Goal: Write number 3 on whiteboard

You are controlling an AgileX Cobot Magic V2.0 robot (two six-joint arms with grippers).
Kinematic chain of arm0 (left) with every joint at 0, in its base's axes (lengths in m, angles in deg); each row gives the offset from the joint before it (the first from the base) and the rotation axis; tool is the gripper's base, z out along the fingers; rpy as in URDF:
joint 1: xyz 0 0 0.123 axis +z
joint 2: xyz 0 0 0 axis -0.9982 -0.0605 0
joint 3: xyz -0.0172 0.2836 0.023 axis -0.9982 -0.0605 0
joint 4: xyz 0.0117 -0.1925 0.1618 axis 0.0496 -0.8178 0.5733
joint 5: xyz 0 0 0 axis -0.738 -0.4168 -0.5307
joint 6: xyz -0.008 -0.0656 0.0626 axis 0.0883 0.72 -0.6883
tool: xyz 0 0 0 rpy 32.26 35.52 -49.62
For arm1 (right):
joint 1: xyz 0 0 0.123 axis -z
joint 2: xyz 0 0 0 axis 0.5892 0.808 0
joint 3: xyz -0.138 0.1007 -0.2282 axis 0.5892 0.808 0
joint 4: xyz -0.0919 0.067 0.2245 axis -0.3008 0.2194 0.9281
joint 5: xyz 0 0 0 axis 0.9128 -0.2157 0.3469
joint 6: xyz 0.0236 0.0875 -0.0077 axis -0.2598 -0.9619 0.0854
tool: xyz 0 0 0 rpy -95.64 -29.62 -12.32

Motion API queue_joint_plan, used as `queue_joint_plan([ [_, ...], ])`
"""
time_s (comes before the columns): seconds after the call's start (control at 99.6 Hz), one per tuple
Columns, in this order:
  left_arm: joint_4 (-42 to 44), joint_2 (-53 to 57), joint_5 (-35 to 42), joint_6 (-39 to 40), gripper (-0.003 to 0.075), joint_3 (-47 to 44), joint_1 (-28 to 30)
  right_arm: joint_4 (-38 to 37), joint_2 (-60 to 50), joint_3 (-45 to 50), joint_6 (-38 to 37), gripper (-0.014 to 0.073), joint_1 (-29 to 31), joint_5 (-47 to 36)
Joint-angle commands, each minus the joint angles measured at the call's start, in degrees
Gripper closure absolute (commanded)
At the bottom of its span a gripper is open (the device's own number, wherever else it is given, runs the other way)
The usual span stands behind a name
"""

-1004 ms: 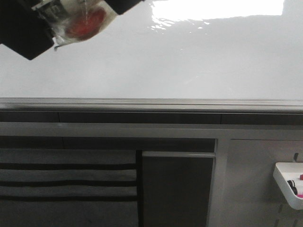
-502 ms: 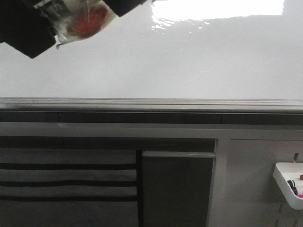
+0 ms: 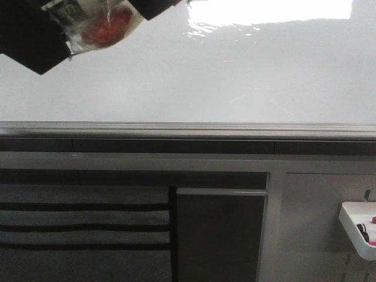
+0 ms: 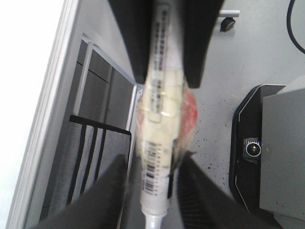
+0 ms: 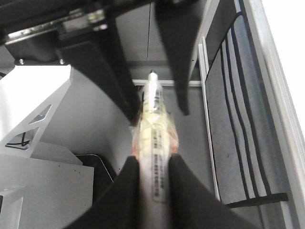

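Observation:
The whiteboard (image 3: 235, 76) fills the upper front view, glossy white with a bright reflection and a grey lower rim. No number 3 shows on it. A white marker (image 3: 103, 26), wrapped in clear tape with a red patch, is held at the top left among black gripper parts. My left gripper is shut on the marker's barrel (image 5: 153, 138). My right gripper straddles the marker (image 4: 159, 124) near its end, with a small gap on each side. The left gripper's fingers (image 4: 131, 43) clamp the marker farther along. The board also edges both wrist views (image 4: 24, 71) (image 5: 290, 38).
A small white tray of markers (image 3: 358, 226) hangs at the lower right. Below the board's rim are a grey panel with black stripes (image 3: 82, 223) and a dark cabinet door (image 3: 220, 235). A black base unit (image 4: 257, 148) stands on the speckled floor.
The marker and the grippers holding it have shifted slightly upward at the top left. Nothing new shows on the board.

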Motion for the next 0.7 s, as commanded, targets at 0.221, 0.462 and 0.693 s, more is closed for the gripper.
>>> queue_joint_plan([
  [0.221, -0.7, 6.8, 4.0, 3.8, 0.0256, 3.4, 3.7, -7.7, -6.1, -2.0, -8.8, 0.06, 2.2, -5.7],
  [0.462, -1.0, 16.4, 4.9, 12.6, 0.0256, 1.4, 12.1, -21.4, -15.8, -1.1, -30.8, 0.0601, 10.9, -1.8],
  [0.693, -1.0, 24.6, 14.3, 20.4, 0.0256, -9.4, 18.7, -22.2, -25.9, 8.9, -47.0, 0.0601, 22.0, -4.2],
])
